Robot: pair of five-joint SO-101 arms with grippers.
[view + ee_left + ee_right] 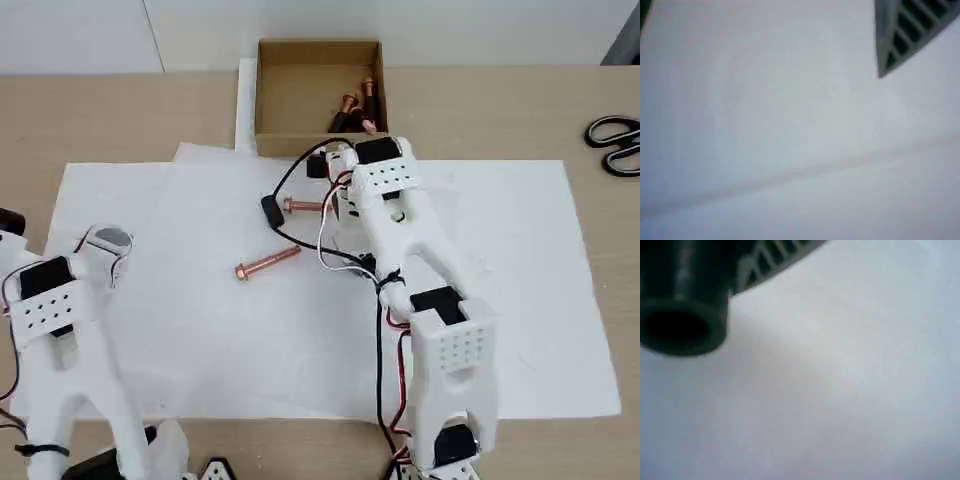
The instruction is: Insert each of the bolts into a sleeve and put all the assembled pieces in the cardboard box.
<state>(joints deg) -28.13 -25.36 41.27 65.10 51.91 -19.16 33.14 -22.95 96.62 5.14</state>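
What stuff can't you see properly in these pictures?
- Long copper bolt, high view: its far end goes under the white right arm.
- Copper-and-black pieces in the brown cardboard box, high view: too small and bunched to count.
- Black tube sleeve, right wrist view: blurred, and cut off by the picture's edge.
- Black-handled scissors, high view: cut off at the edge.

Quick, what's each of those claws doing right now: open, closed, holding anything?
Left gripper: cannot be told.
Right gripper: closed, holding a black sleeve.
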